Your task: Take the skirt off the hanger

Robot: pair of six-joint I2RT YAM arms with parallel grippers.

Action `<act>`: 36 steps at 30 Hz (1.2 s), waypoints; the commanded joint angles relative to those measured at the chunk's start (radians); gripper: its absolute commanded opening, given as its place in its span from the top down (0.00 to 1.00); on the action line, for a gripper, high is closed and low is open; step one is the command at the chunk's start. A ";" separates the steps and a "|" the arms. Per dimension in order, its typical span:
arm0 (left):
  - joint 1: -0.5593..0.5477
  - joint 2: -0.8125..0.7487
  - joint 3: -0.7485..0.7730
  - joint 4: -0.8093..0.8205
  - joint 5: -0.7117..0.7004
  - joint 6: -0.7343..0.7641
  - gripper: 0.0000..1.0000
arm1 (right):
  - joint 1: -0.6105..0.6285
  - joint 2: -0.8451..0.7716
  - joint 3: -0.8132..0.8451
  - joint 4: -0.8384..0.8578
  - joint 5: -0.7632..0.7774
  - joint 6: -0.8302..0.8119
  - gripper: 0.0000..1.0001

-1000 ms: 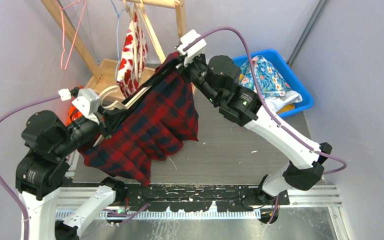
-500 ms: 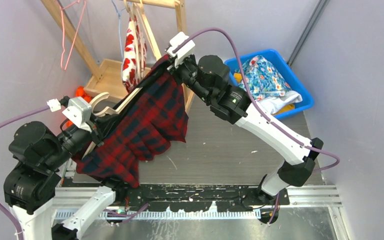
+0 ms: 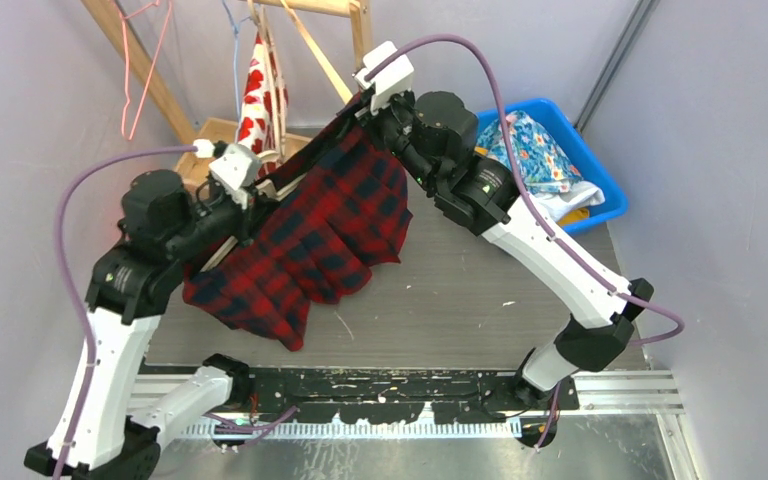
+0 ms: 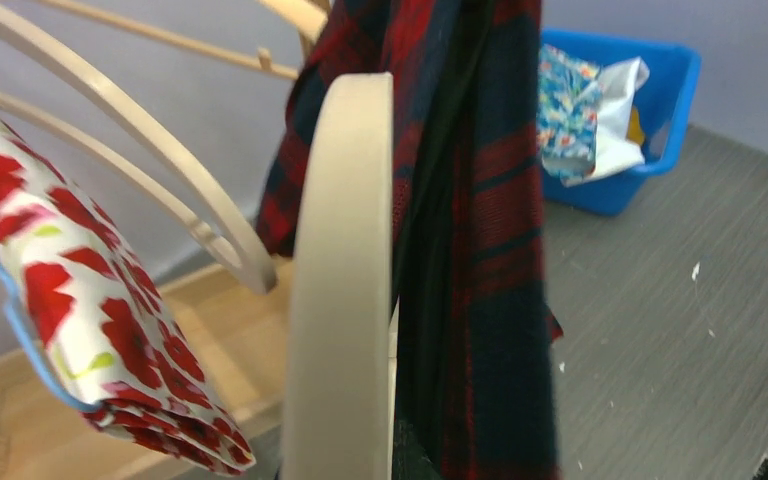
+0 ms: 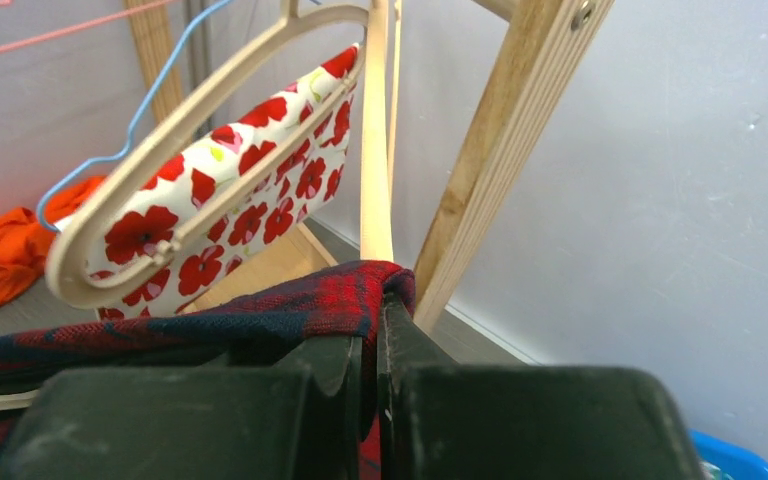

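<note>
Right gripper (image 5: 374, 330) is pinched tight on the skirt (image 3: 330, 225), with a fold of red-and-navy plaid wedged between the fingers right at the tips. The cloth trails off to that gripper's left and below it. Left gripper (image 3: 247, 200) is closed narrow, on the wooden hanger (image 4: 340, 300) as far as I can tell. Its fingers are in view from above and out of its own wrist view, but the hanger arm runs straight out ahead of that camera. The skirt hangs just right of the hanger arm there, touching it and passing behind it. From above, the skirt is stretched in the air between the two grippers, top edge taut and the rest sagging below them over the table (image 3: 480, 290). Just ahead of the right fingers is the wooden rack post (image 5: 510, 150). Ahead and left is a poppy-print cloth (image 5: 250, 170) on a second wooden hanger. A blue bin (image 4: 675, 90) of clothes sits ahead-right of the left gripper, well apart from the skirt.
</note>
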 commanded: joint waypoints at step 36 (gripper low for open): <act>-0.027 -0.097 0.318 -0.194 -0.160 0.064 1.00 | -0.185 -0.062 -0.162 0.241 0.280 0.039 0.99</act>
